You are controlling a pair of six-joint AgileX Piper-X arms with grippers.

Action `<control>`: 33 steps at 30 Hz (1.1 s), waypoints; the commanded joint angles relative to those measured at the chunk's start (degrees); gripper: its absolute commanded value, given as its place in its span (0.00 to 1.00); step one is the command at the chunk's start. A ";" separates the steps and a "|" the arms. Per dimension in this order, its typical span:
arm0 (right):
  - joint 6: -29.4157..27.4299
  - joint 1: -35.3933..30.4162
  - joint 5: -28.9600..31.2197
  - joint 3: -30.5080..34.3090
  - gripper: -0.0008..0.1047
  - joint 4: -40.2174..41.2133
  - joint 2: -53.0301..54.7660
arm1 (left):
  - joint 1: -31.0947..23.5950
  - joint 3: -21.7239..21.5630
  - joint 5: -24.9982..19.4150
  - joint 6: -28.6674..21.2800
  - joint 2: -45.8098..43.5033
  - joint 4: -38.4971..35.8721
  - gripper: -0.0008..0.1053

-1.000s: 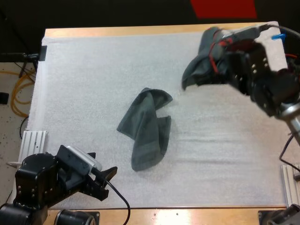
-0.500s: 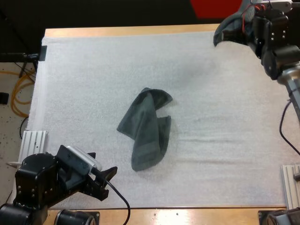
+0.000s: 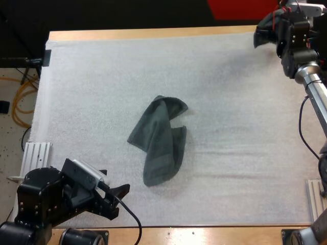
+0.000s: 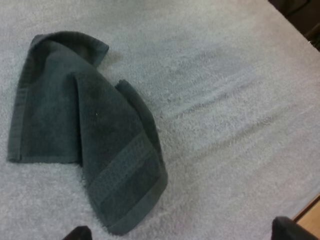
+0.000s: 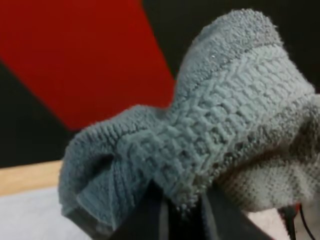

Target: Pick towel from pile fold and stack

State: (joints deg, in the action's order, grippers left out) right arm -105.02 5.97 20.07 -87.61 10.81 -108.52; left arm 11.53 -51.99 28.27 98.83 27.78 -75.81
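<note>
Your right claw [image 3: 277, 29] is high over the far right corner of the white mat [image 3: 230, 127], and it is closed on a dark grey-green towel, the held towel [image 3: 264, 32]. In the right wrist view the held towel [image 5: 225, 125] is bunched into a thick roll, and the two black fingers [image 5: 150, 217] pinch its lower fold from both sides. The cloth hangs clear of the mat and touches nothing else you can see. From above, it shows as a small dark lump on the side of the claw that faces the mat's middle.

Your left claw [image 3: 116, 185] sits high over the near left corner of the mat, aimed toward the centre. Its fingers stand wide apart and hold nothing. In the left wrist view the two fingertips [image 4: 79, 233] show well apart from each other, with bare mat between them, and neither touches cloth.

The crumpled towel [image 3: 158, 140] lies near the middle of the mat, well apart from both claws. It rests flat but loosely folded over itself. One lobe reaches toward the far side and a longer flap runs toward the near edge. In the left wrist view the crumpled towel [image 4: 85, 140] shows a woven band across that nearer flap, just ahead of your open fingers. The wooden surface [image 3: 153, 34] shows as a strip beyond the mat's far edge.
</note>
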 commanded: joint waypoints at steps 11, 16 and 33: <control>-0.65 -1.72 -4.32 -0.39 0.19 -1.04 -1.41 | 0.26 -0.36 0.72 2.59 -0.34 0.29 0.65; -0.65 -1.72 -4.67 -0.39 0.70 1.00 -0.69 | 0.26 -0.36 0.72 2.59 -0.34 0.25 0.65; -0.23 -0.22 -9.74 -0.39 0.63 24.90 17.20 | 0.26 -0.36 0.72 2.59 -0.34 4.76 0.65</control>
State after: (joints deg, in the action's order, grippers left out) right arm -105.15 5.32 11.70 -87.61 33.68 -93.16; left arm 11.53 -51.99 28.62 100.91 27.78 -71.84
